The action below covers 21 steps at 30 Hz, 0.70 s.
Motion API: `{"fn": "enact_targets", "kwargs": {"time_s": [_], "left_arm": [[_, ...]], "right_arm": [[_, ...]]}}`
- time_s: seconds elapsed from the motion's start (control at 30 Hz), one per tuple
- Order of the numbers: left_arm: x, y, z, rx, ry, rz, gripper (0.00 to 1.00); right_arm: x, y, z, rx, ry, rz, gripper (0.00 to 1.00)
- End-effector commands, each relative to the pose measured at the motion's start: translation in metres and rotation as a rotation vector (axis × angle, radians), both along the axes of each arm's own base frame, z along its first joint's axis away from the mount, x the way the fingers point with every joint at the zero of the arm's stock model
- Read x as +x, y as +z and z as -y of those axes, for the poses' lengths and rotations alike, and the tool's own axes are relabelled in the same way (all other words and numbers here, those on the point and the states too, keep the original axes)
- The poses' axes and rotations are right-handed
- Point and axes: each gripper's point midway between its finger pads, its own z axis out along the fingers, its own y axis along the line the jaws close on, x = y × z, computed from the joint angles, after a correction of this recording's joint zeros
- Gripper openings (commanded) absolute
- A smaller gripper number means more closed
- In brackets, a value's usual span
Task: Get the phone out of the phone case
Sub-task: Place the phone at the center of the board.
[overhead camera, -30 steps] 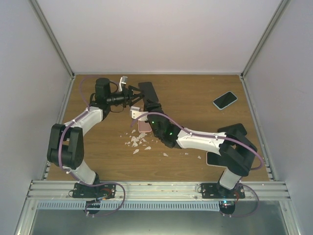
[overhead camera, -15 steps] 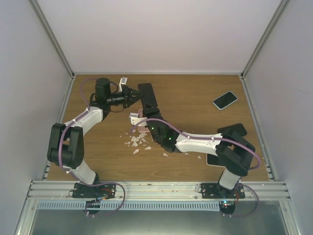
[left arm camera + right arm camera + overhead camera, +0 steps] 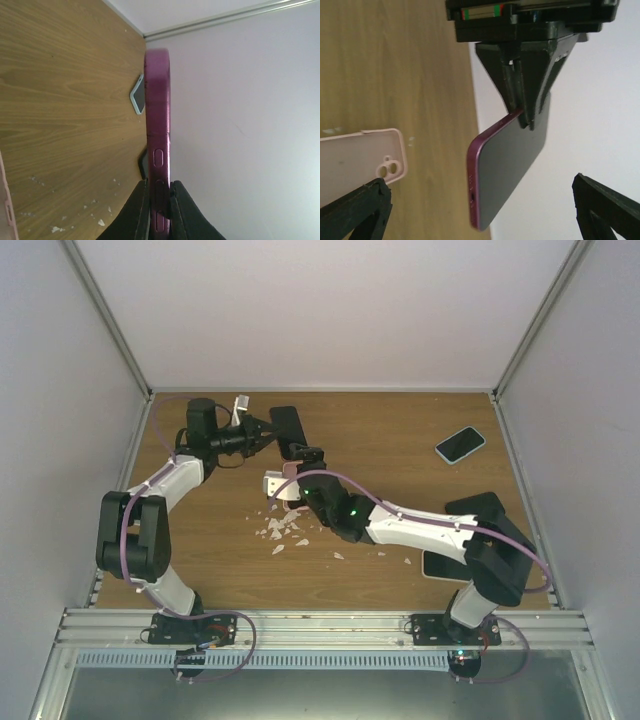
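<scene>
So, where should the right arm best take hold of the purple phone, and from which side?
Grip the phone at its free end, pinching across its two flat faces. Come from the side opposite the left fingers, which clamp a long side edge near its middle. The phone is thin and sticks out freely from them, so that end looks open to reach.

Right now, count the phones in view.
3. One phone is held in the left gripper; one lies far right; a likely third sits near right, partly under the right arm. More may be hidden.
</scene>
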Motion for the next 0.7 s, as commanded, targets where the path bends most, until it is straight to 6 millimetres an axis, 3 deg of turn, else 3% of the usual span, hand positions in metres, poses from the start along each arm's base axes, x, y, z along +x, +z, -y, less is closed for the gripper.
{"fn": "enact_targets", "kwargs": {"time_s": [0.0, 0.33, 0.47, 0.67], "left_arm": [[0.011, 0.014, -0.001, 0.036, -0.009, 0.118, 0.0], [0.018, -0.015, 0.002, 0.115, -0.034, 0.103, 0.0], [0.007, -0.033, 0.02, 0.134, -0.076, 0.074, 0.0], [-0.01, -0.057, 0.054, 0.15, -0.156, 0.024, 0.0]], "right_arm": [[-0.015, -0.009, 0.01, 0.052, 0.044, -0.212, 0.99], [-0.023, -0.003, 0.049, 0.229, 0.124, -0.592, 1.0], [-0.009, 0.002, 0.076, 0.341, 0.089, -0.698, 1.0], [0.002, -0.025, 0.12, 0.405, 0.056, -0.82, 1.0]]}}
